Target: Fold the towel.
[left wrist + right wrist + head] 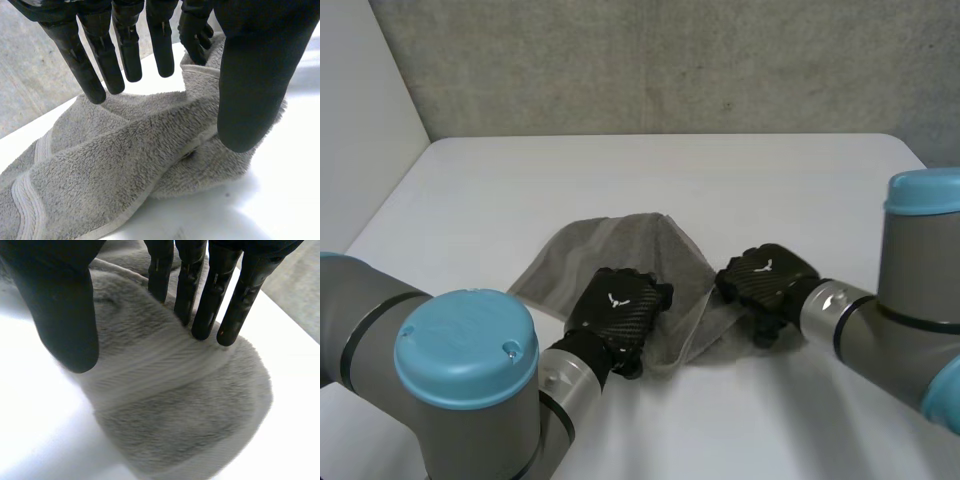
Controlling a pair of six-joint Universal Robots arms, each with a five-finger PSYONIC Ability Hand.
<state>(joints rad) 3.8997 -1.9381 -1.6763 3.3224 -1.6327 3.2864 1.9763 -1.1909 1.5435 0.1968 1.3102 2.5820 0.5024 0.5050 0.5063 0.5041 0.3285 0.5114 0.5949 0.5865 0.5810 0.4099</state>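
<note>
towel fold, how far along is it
Partly done: the grey towel is a bunched, uneven wedge with one layer lapped over another. In hand: left robot hand on its near edge, fingers straight; right robot hand at its right edge. Remaining: squaring it up and finishing the fold.

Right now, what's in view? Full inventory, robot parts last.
towel: one, grey, rumpled and partly doubled over itself, middle of the table
table: one, white, under everything
wall: one, grey, behind the table's far edge
left hand: one, black, over the towel's near edge, fingers straight
right hand: one, black, at the towel's right edge, straight fingers just above the cloth
arms: two, grey with light-blue caps, coming in from the near corners
</note>
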